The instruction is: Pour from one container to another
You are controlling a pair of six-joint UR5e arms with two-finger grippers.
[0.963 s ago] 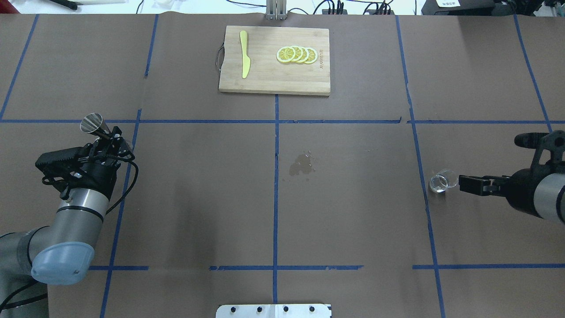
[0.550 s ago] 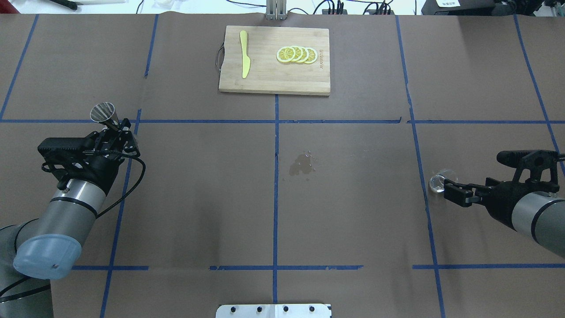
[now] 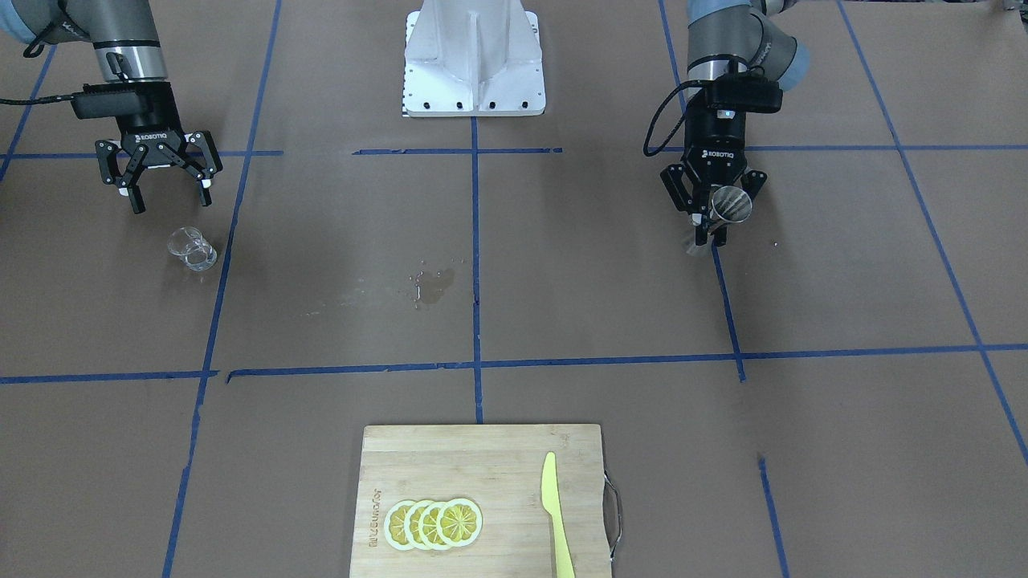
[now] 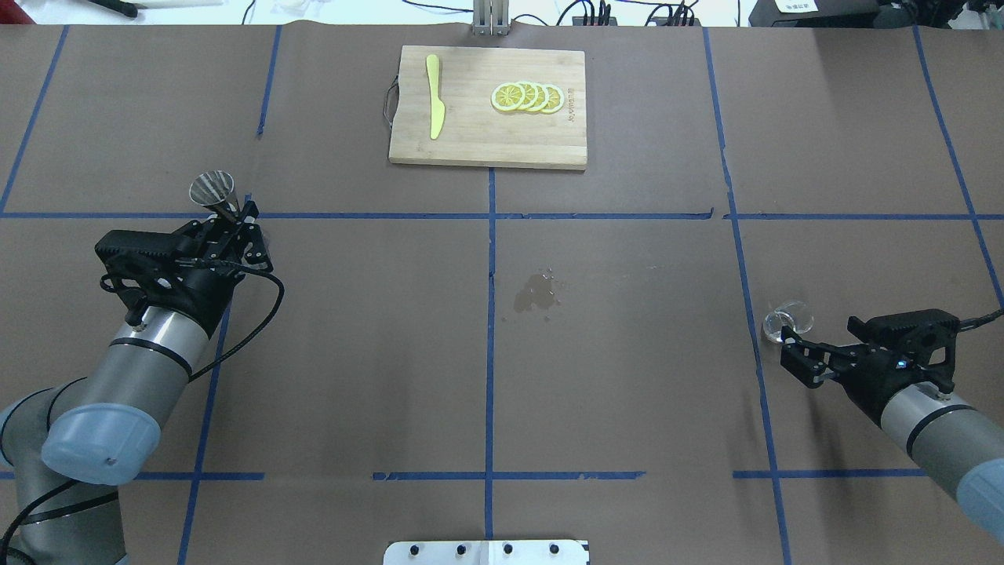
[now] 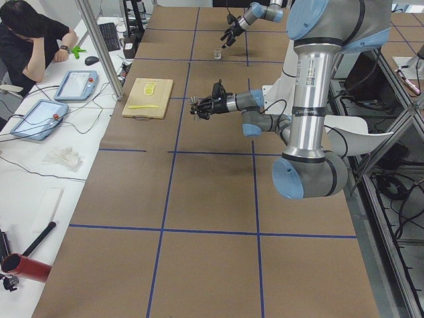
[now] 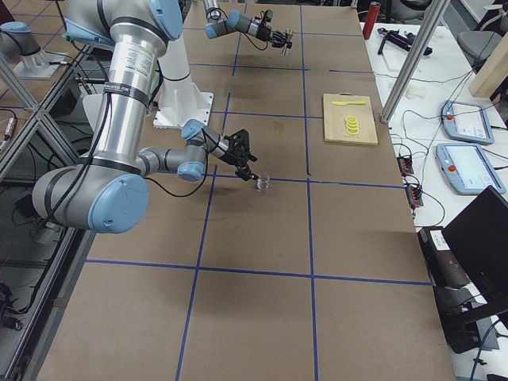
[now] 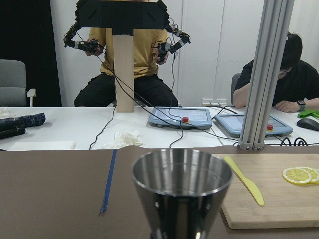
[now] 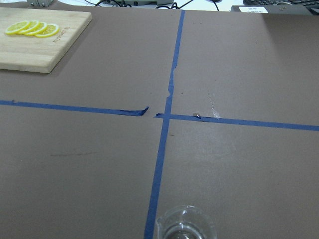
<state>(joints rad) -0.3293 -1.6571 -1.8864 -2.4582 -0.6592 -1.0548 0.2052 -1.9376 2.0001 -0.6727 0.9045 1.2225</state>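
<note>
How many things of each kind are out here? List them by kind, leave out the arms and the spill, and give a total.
Lemon slices: 4
Yellow knife: 1
Wooden cutting board: 1
Clear glass cup: 1
Steel jigger: 1
Total: 8
</note>
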